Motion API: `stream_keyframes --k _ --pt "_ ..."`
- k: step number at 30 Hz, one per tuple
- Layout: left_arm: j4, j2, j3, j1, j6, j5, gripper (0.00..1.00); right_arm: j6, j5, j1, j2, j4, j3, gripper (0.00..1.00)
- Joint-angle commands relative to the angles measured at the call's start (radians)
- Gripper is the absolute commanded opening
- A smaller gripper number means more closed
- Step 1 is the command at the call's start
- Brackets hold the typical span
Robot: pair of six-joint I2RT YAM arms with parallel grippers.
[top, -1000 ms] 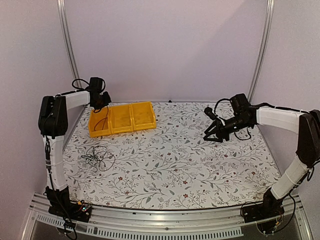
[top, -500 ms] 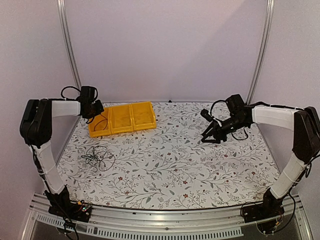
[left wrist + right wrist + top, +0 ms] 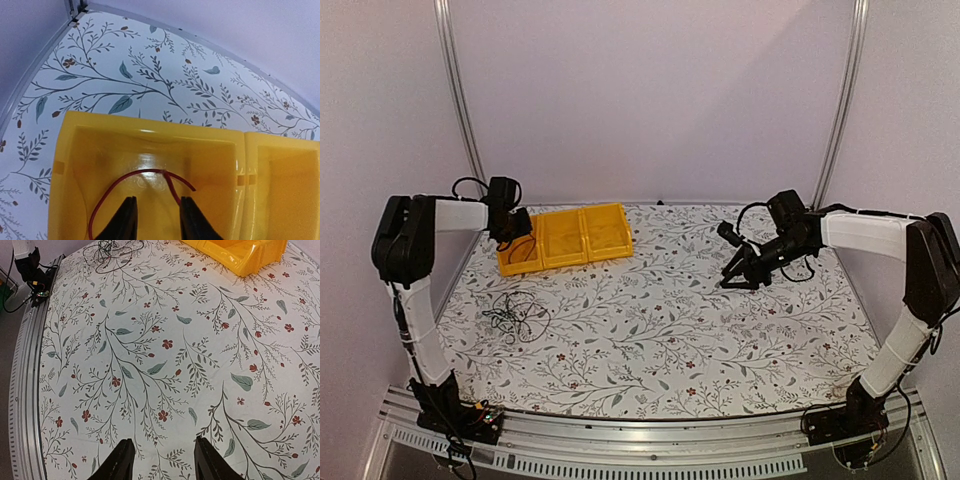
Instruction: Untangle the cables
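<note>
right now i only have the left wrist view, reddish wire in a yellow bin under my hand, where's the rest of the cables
Observer: The tangle of cables lies on the table toward its near left edge, apart from the yellow bins.
Operator: is the right hand anywhere near it
Observer: No. The right hand is open above the table's right side, across from the tangle.
Operator: any more bins past the second one
Observer: Yes, a third. The three stand in a row, and your left hand is over the leftmost.

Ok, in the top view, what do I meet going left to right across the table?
cables → bins → right gripper
</note>
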Motion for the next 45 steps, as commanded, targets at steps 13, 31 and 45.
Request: stream_keyframes --k 13,31,45 --pt "-0.209 -0.409 -0.052 0.009 0.187 0.075 1.00 0.048 0.077 0.060 -0.009 0.016 0.101 0.45" --pt "0.076 -0.768 -0.444 -0.001 0.272 -0.029 1.00 0.299 0.139 0.412 0.513 0.139 0.686 0.42" --pt "-0.166 -0.644 -0.309 -0.259 0.590 0.296 0.48 0.296 0.192 0.424 0.376 0.158 0.501 0.41"
